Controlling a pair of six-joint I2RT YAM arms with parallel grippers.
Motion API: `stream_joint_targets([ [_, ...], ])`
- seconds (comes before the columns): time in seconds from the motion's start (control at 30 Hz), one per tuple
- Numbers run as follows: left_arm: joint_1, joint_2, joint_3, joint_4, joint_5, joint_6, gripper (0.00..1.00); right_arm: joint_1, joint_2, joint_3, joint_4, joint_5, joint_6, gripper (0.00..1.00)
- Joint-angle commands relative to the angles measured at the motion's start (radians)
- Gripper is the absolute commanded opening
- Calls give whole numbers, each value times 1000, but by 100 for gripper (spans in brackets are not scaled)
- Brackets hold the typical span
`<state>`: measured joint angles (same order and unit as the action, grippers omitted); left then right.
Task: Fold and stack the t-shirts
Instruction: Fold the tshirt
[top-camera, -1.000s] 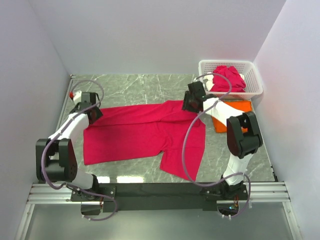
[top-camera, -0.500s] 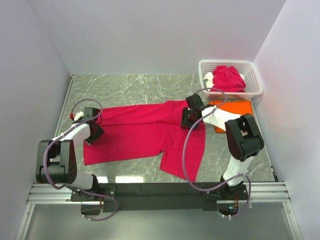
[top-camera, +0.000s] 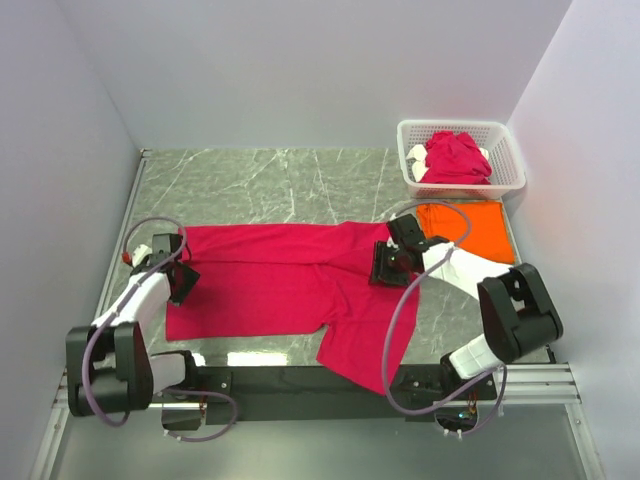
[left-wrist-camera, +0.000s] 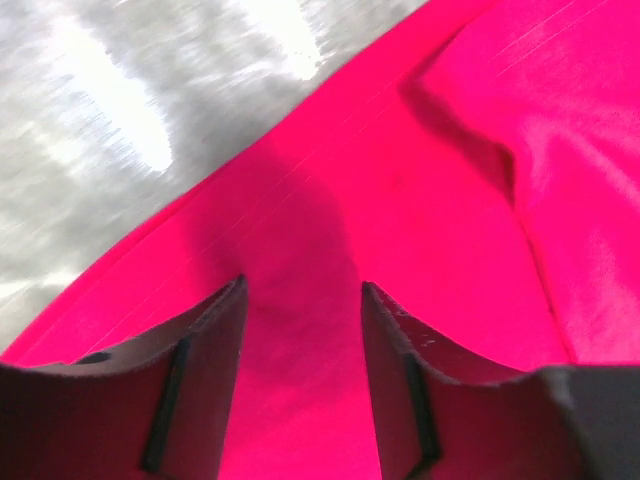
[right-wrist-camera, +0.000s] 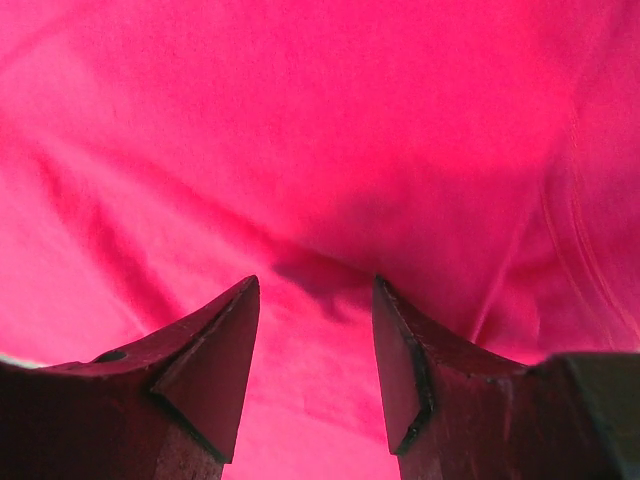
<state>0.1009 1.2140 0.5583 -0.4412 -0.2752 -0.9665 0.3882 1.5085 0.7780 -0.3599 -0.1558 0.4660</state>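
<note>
Crimson t-shirt (top-camera: 290, 280) lies spread on the marble table (top-camera: 250, 185) in the overhead view, its long axis running 9 to 3 o'clock. The left gripper (top-camera: 183, 283) sits at its 9 o'clock edge and the right gripper (top-camera: 386, 268) toward 3 o'clock, each arm nearest its own end. An orange t-shirt (top-camera: 470, 228) and a basket (top-camera: 512, 165) lie at 1 o'clock. Left wrist view: jaws parted, flat cloth between, nothing pinched. Right wrist view: jaws likewise parted above a shallow crease.

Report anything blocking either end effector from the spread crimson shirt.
Nothing visible does. The left end effector and right end effector are both right over the crimson shirt, jaws apart, bare cloth between them.
</note>
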Motion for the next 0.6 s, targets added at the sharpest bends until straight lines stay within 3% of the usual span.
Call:
stream_joint_targets([
  [0.0, 2, -94, 31, -154, -27, 14, 55, -17, -94, 13, -111, 24, -30, 56],
  [0.13, 6, -139, 115, -174, -102, 106, 63, -133, -183, 66, -71, -4, -9, 55],
  [0.3, 16, -119, 173, -27, -85, 264, 72, -261, -208, 78, 53, -48, 23, 52],
  [0.47, 86, 7, 230, 87, -7, 345, 70, -318, -116, 90, 189, -114, 49, 52],
  [0.57, 129, 145, 278, 143, 56, 367, 62, -339, -56, 102, 243, -143, 68, 51],
])
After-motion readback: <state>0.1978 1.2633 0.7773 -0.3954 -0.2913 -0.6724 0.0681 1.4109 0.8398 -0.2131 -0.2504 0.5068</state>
